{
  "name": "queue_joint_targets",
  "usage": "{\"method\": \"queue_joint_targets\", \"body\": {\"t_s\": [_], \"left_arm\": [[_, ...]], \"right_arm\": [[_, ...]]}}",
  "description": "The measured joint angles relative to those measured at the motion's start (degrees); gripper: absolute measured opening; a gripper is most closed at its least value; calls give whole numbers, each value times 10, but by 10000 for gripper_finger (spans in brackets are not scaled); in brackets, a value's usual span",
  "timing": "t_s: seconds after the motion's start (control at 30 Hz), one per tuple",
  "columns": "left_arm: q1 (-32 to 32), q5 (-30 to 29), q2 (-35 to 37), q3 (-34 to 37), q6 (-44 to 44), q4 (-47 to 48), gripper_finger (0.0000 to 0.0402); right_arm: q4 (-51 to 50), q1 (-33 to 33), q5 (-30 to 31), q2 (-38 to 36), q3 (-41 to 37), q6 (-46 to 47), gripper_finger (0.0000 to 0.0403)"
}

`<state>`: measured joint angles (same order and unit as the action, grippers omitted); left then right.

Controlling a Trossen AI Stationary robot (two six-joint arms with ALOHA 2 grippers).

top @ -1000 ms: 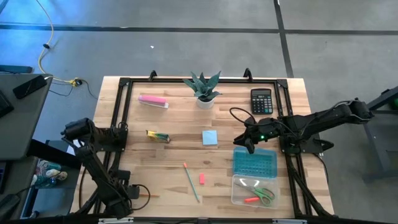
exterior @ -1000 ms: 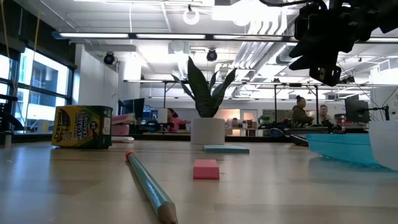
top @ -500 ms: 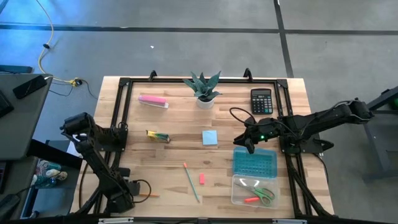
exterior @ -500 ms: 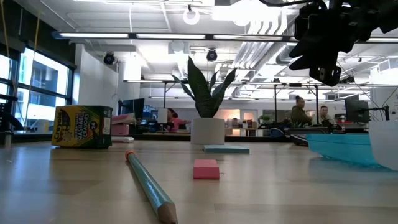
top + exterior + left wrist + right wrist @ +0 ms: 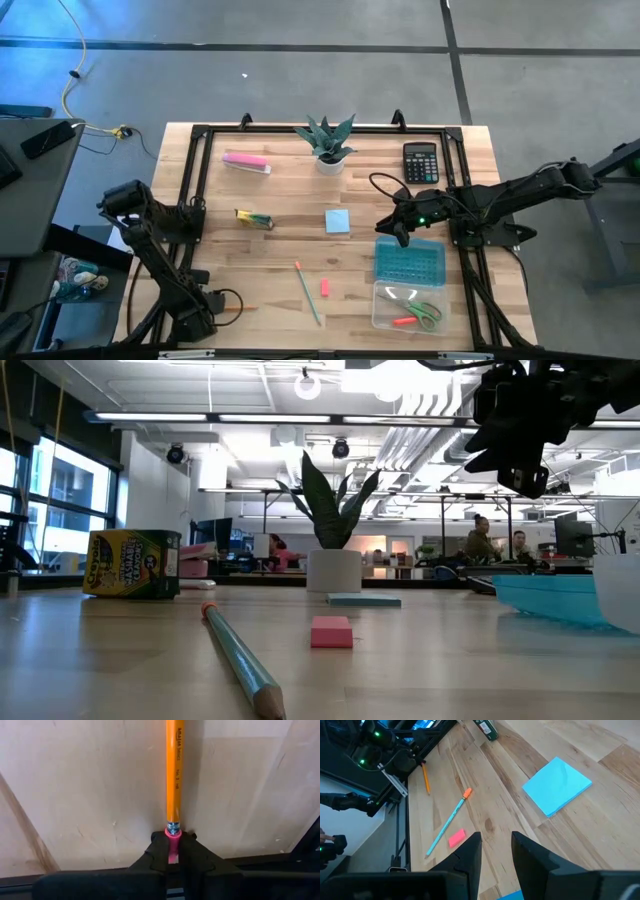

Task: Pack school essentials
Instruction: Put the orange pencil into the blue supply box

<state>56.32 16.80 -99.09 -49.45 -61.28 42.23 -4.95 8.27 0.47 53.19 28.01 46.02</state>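
My left gripper point(image 5: 173, 854) pinches the pink eraser end of an orange pencil point(image 5: 174, 775) lying on the table's near left corner. My right gripper point(image 5: 496, 851) hovers spread between the blue notepad point(image 5: 557, 785) and the teal tray point(image 5: 408, 262).

I note a light blue square notepad point(image 5: 337, 221) lying flat mid-table. A teal pencil point(image 5: 307, 292) with an orange end lies slantwise nearer the front, a small red eraser point(image 5: 324, 287) just beside it. Green-handled scissors point(image 5: 427, 314) and an orange-red pen point(image 5: 403, 321) lie in the clear box point(image 5: 378, 318).
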Motion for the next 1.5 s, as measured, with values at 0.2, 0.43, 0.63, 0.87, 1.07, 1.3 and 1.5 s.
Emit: {"method": "queue_joint_targets", "body": {"t_s": [0.2, 0.43, 0.63, 0.87, 1.07, 1.3, 1.5], "left_arm": [[-3, -24, 33, 3, 0, -8, 19], [-48, -36, 94, 2, 12, 0, 16], [-126, -78, 135, 1, 67, 14, 16], [-249, -122, 156, 0, 188, 14, 16], [-351, -134, 156, 0, 290, -5, 16], [-449, -161, 156, -14, 342, -77, 16], [-497, -162, 156, -24, 378, -142, 16]], "right_arm": [[0, 0, 0, 0, 0, 3, 98], [0, 0, 0, 0, 0, 4, 98], [1, 0, 0, 0, 0, 4, 98], [22, 0, 0, 0, 0, 4, 98], [51, 0, -6, 0, 0, 2, 98], [65, 0, -7, 0, 0, 0, 99], [99, 0, 10, 0, 0, -2, 122]]}}
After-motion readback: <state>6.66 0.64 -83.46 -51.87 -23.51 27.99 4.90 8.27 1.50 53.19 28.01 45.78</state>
